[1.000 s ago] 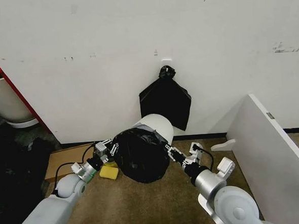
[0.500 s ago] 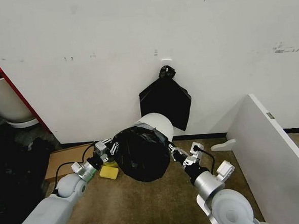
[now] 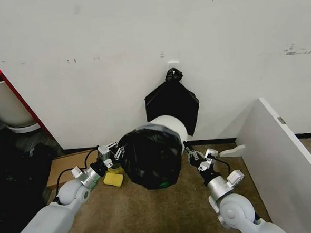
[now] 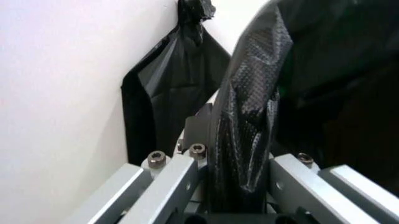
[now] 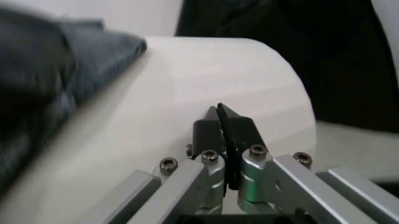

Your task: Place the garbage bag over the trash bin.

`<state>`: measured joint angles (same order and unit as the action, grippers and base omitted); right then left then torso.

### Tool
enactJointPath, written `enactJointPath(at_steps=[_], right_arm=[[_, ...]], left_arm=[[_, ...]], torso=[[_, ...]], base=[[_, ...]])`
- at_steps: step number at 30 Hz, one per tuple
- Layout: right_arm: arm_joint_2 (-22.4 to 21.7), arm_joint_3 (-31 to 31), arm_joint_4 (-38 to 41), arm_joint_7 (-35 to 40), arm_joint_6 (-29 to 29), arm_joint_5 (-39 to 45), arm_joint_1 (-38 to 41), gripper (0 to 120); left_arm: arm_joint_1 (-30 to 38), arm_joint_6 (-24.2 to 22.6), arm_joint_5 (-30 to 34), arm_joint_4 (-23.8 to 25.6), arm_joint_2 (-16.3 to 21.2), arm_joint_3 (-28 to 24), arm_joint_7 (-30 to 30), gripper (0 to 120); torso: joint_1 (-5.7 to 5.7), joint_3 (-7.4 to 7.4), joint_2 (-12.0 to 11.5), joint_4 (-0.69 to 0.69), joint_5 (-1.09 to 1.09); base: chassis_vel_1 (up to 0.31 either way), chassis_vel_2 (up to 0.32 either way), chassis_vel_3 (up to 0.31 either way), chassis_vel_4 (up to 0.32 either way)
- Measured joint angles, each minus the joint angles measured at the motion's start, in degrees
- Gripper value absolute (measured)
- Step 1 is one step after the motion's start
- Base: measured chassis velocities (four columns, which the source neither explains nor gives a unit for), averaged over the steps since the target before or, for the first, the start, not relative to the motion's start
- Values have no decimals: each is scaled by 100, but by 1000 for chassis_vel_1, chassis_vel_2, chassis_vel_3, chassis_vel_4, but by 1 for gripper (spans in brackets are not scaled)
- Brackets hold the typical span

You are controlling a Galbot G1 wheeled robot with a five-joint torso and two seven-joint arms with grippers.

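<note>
At centre frame the garbage bag (image 3: 150,156) covers the mouth of the tipped trash bin (image 3: 172,127); left gripper (image 3: 115,152) pinches its film, right gripper (image 3: 190,152) is clenched empty, so that side may slip off.

A flat black bag (image 3: 172,104) with a knotted top is hanging on the white wall (image 3: 140,38); a yellow sponge (image 3: 113,179) is lying on brown carpet (image 3: 151,217).
</note>
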<state>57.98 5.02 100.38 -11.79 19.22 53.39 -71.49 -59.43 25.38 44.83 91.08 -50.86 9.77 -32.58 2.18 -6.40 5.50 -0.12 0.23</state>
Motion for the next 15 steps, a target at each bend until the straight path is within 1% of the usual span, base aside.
enactJointPath(at_steps=[1,2,3,4,5,6,7,9,10,11,12,13,14,15], right_arm=[[0,0,0,0,0,0,0,0],[12,30,-203,-171,194,-269,20,0],[13,33,-230,-188,222,-306,22,0],[21,52,-266,-138,304,-446,18,0],[31,69,-187,177,330,-531,-10,0],[38,79,102,762,304,-553,-69,0],[38,79,102,762,304,-553,-69,0],[45,85,435,1268,224,-536,-118,0],[64,79,993,2277,35,-476,-216,8],[67,76,1055,2394,18,-470,-225,8],[100,26,1615,3349,-93,-500,-296,16],[105,-14,1838,3643,-133,-563,-338,21],[105,-14,1838,3643,-133,-563,-338,21],[102,-61,2050,3828,-177,-655,-393,26]], left_arm=[[0,0,0,0,0,0,0,1],[-11,-191,39,106,11,-3,62,1],[-12,-231,44,127,14,-3,74,1],[-29,-403,44,214,25,-6,196,1],[-57,-609,32,319,37,-16,381,1],[-95,-842,10,433,53,-48,609,1],[-95,-842,10,433,53,-48,609,1],[-136,-1058,-21,544,66,-87,828,1],[-202,-1380,-112,713,83,-147,1220,1],[-206,-1397,-117,722,83,-152,1243,1],[-262,-1734,-207,920,76,-231,1769,1],[-279,-1910,-214,1031,57,-271,2073,1],[-279,-1910,-214,1031,57,-271,2073,1],[-291,-2088,-214,1137,28,-320,2381,1]], torso=[[0,0,0,0,0],[0,0,0,-1,0],[0,0,0,-1,0],[0,0,0,-2,0],[0,0,0,0,0],[0,0,0,-1,1],[0,0,0,-1,1],[0,0,0,-1,-2],[0,0,0,-1,-2],[0,0,0,-1,-2],[0,0,0,0,-3],[0,1,0,0,-2],[0,1,0,0,-2],[0,0,0,-1,-1]], base=[[0,0,0,0],[0,0,0,0],[0,0,0,0],[0,0,0,0],[0,0,0,0],[0,0,0,0],[0,0,0,0],[0,0,0,0],[0,0,0,0],[0,0,0,0],[0,0,0,0],[0,0,0,0],[0,0,0,0],[0,0,0,0]])
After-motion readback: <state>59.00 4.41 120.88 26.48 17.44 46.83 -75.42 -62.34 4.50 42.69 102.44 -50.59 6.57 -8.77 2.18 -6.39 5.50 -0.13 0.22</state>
